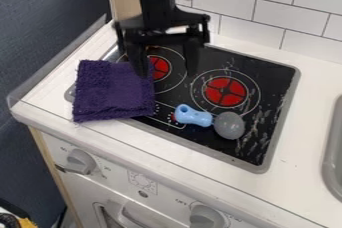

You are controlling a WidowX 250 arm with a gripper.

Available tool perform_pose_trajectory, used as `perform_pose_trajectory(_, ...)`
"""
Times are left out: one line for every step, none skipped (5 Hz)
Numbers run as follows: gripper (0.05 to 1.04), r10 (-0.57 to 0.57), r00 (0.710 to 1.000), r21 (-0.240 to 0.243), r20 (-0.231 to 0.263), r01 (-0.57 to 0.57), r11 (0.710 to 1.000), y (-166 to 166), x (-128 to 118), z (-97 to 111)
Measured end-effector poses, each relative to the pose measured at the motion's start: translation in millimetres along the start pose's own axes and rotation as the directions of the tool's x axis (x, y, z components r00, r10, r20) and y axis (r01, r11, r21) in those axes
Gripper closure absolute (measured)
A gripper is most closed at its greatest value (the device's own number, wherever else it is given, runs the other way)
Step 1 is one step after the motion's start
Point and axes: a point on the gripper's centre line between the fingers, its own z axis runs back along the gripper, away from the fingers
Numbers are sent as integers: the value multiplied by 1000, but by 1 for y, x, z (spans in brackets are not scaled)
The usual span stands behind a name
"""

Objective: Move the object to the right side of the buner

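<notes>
The black two-finger gripper (pixel 167 68) hangs at the end of the black robot arm (pixel 155 2), over the back left part of the black glass cooktop (pixel 277 79) with its grey rim. Its fingers stand well apart, released, with nothing held between them. Under the gap lies the left burner, a red disc (pixel 159 67) ringed in thin white lines. One fingertip overlaps the right back corner of a folded dark purple terry cloth (pixel 113 92); whether they touch cannot be told. The cloth lies over the left part of the cooktop and reaches past its front edge onto the white countertop (pixel 304 137). Farther right, a spoon-like utensil with a light blue handle and a rounded grey head (pixel 229 125) lies on the glass near the front edge, apart from the cloth. Its handle points left and its head lies toward the front right corner, in front of the right burner, a larger red disc (pixel 226 92). Beyond the cooktop's right edge, a grey sink (pixel 332 157) is set into the countertop.
</notes>
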Motion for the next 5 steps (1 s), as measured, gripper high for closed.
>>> perform_pose_trajectory(83,129,990,43,50,-131,990,-4,-14,0)
perform_pose_trajectory(83,309,946,57,102,-316,947,-1,-28,-2)
perform_pose_trajectory(83,382,920,112,89,-390,914,-2,-31,-8)
perform_pose_trajectory(83,482,870,111,105,-492,863,-10,-34,-15)
perform_pose_trajectory(83,570,817,94,85,-576,812,-18,-32,-26)
